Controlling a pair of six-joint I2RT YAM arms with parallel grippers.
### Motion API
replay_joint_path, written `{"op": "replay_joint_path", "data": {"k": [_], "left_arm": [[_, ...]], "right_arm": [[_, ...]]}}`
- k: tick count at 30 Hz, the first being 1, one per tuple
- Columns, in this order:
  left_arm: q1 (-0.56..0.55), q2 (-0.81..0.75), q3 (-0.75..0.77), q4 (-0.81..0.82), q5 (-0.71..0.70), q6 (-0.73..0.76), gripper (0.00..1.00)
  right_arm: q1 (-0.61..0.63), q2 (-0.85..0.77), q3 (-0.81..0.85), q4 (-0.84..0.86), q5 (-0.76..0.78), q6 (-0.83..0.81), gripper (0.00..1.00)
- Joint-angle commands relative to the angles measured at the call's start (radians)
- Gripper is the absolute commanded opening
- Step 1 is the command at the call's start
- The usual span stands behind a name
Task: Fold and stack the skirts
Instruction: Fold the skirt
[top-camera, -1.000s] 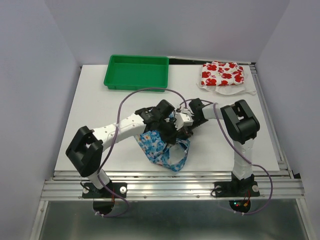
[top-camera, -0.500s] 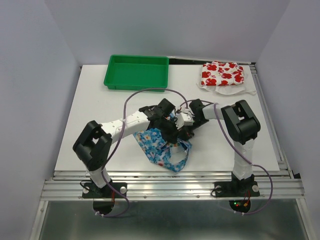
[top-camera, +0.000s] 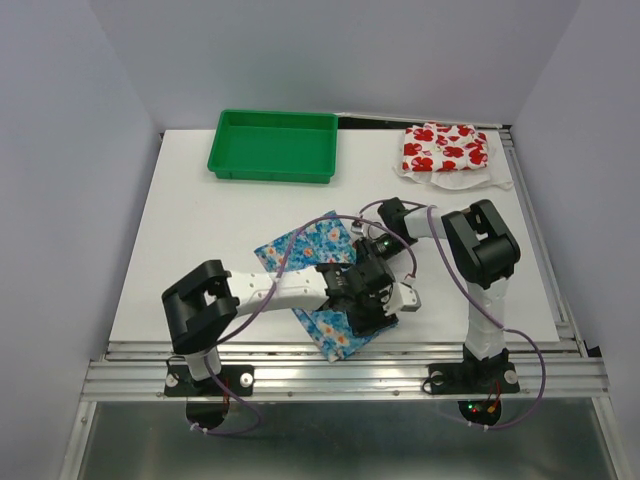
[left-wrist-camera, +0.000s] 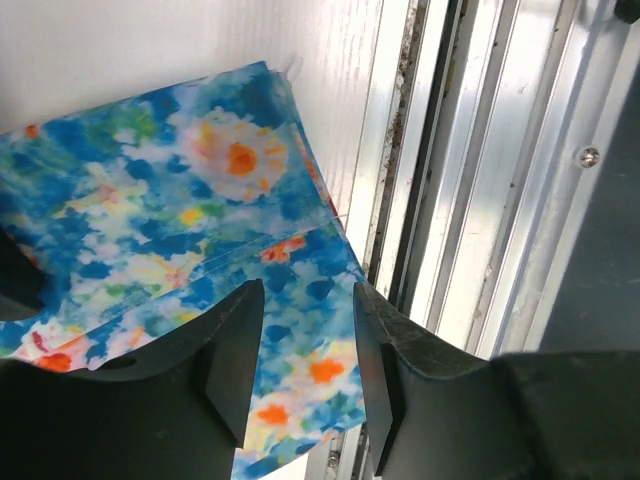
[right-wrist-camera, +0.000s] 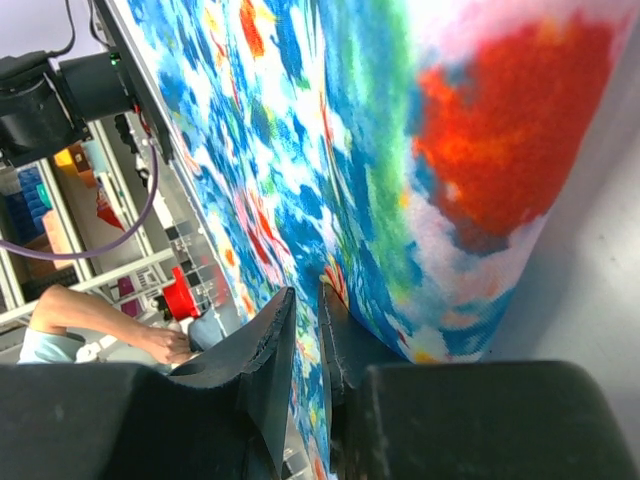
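Top view: blue skirt (top-camera: 300, 255) lies flat by the near edge; red-flowered skirt (top-camera: 445, 150) is far right, well apart.
Left wrist: my left claw (left-wrist-camera: 305, 345) is part open and empty. The skirt corner reaches the rails (left-wrist-camera: 450, 200) and may snag.
Right wrist: my right claw (right-wrist-camera: 300, 335) is nearly closed, pinching blue cloth. Pulling away could drag the fold.

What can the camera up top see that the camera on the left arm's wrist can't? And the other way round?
Only the top view shows the green tray and the white skirt with red flowers, far off at the back right. Only the left wrist view shows, close up, the left end effector with its fingers apart and nothing between them, and a stitched seam on the cloth. Both show the blue skirt lying on the white table, next to the metal rails at its near edge.
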Motion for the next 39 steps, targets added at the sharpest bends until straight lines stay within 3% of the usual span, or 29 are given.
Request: {"op": "replay_joint_path", "data": {"k": [1,10,11,12,21,30,35,36,38,39], "left_arm": [[-0.066,0.025,-0.021,0.026,-0.188,-0.020,0.52],[-0.179,0.108,-0.020,0.048,-0.435,-0.040,0.56],[-0.186,0.122,-0.017,0.048,-0.443,-0.043,0.70],[-0.189,0.131,-0.015,0.046,-0.455,-0.044,0.76],[-0.221,0.142,-0.004,0.022,-0.472,-0.055,0.77],[-0.279,0.202,-0.018,-0.001,-0.559,-0.044,0.59],[-0.285,0.225,0.003,-0.033,-0.540,-0.041,0.58],[-0.285,0.232,0.006,-0.044,-0.538,-0.041,0.46],[-0.285,0.228,0.006,-0.047,-0.527,-0.037,0.33],[-0.285,0.225,0.017,-0.070,-0.517,-0.035,0.21]], "right_arm": [[0.011,0.073,-0.037,-0.015,0.314,-0.071,0.23],[0.011,0.070,-0.052,-0.021,0.333,-0.069,0.22],[0.011,0.069,-0.052,-0.019,0.334,-0.068,0.22],[0.011,0.067,-0.053,-0.019,0.334,-0.068,0.22],[0.011,0.066,-0.055,-0.019,0.339,-0.071,0.22],[0.011,0.064,-0.053,-0.034,0.339,-0.080,0.21],[0.020,0.056,-0.050,-0.053,0.340,-0.091,0.17],[0.020,0.055,-0.052,-0.053,0.345,-0.092,0.17],[0.020,0.052,-0.055,-0.053,0.345,-0.092,0.17],[0.020,0.050,-0.055,-0.053,0.346,-0.093,0.17]]}}
